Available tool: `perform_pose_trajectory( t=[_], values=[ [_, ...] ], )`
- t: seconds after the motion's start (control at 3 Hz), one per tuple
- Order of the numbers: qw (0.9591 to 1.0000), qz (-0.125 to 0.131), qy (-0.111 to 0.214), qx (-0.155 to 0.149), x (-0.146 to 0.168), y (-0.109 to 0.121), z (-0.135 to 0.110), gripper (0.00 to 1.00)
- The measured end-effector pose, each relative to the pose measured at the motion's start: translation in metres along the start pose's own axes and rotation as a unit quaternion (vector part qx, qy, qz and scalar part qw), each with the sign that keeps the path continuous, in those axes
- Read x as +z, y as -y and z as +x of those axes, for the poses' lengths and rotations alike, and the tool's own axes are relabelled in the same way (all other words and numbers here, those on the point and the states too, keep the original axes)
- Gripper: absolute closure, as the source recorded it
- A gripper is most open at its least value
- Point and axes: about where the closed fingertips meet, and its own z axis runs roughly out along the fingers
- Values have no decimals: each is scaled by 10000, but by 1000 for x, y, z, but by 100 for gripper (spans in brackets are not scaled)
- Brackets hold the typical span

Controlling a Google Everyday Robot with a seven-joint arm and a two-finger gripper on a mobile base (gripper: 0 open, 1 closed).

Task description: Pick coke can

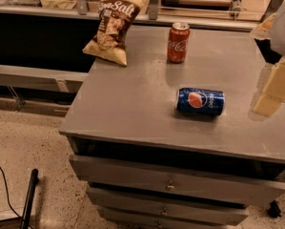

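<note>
Standing upright near the cabinet's (pixel 132 104) back edge, the coke can (pixel 178 43) is well left of the gripper (pixel 274 89) at the right edge. The gripper is open.

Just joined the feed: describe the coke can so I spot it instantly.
On the grey cabinet top, look at the back, right of the chip bag. The coke can stands upright there, red-orange with white script; the blue can lies on its side nearer the front, and the gripper hangs at the right edge.
</note>
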Motion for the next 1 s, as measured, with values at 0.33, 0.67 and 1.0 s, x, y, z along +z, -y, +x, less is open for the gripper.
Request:
perform_pose_trajectory(
  t=[0.33, 0.67, 1.0],
  values=[
    [10000, 2, 1, -1, 0, 0, 0, 0],
    [9999, 117, 33, -98, -4, 29, 2, 0],
    [9994, 149, 13, -326, 26, 99, -4, 0]
  ],
)
